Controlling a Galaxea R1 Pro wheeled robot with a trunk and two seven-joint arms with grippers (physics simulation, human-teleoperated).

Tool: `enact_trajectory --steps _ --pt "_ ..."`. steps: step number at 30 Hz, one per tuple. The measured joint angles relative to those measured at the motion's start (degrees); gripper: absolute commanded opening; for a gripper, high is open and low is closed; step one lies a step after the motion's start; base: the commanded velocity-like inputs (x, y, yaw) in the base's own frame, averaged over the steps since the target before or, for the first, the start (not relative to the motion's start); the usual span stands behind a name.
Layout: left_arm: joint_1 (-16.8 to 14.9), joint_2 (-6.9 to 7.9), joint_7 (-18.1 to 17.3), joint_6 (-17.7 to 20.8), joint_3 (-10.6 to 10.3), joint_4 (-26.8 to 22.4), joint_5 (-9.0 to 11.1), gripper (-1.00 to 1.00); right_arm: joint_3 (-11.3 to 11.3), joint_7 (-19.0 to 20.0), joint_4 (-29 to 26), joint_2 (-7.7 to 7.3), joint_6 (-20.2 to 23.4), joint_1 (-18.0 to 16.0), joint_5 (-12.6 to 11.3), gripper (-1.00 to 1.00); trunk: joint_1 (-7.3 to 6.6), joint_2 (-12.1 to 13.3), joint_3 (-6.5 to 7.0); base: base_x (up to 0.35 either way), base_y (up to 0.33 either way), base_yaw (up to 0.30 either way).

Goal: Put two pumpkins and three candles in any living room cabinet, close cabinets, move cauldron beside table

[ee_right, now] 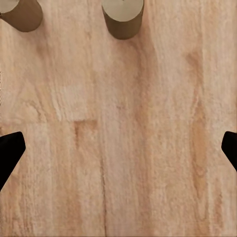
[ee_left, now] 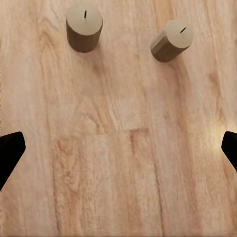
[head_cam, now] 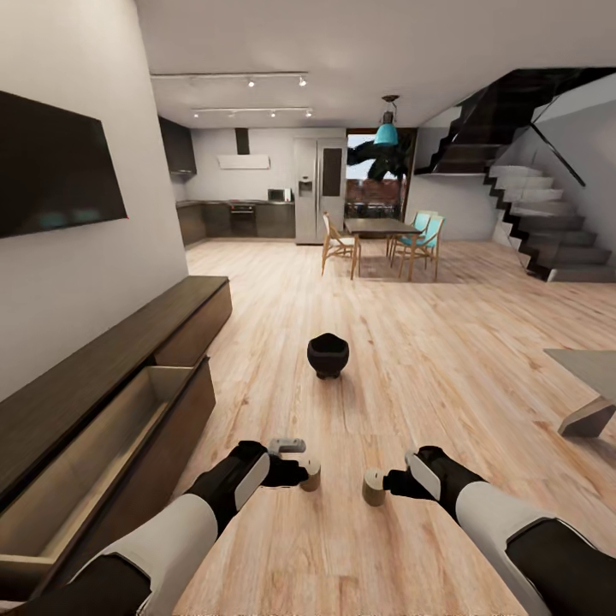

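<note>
Two candles stand upright on the wooden floor [head_cam: 411, 342] just ahead of the robot's arms: the left candle [head_cam: 310, 473] and the right candle [head_cam: 373, 487], near each other but apart. The left gripper [head_cam: 295, 470] hangs above the floor beside the left candle, and the right gripper [head_cam: 395, 483] beside the right one. Both wrist views show the fingertips spread to the picture's edges with bare floor between them, so both grippers are wide and hold nothing. Farther off, mid-floor, sits the black cauldron [head_cam: 328, 354]. Along the left wall runs the dark cabinet [head_cam: 103, 359], its near drawer [head_cam: 111, 419] pulled out with pale wood inside. A corner of the low table [head_cam: 590, 368] shows at the far right.
</note>
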Motion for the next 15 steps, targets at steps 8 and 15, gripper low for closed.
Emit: enact_trajectory --steps 8,15 --pt "-4.67 0.00 0.08 6.24 0.08 -0.04 1.10 1.00 -0.08 -0.34 -2.17 -0.01 1.52 -2.23 -0.08 1.00 1.76 -3.21 -2.17 0.000 0.000 0.000" --pt "-5.32 0.00 -0.08 6.69 0.08 -0.47 1.37 1.00 -0.17 -0.39 -2.71 -0.12 2.49 -3.81 -0.09 1.00 3.30 -6.02 -4.07 0.000 0.000 0.000"
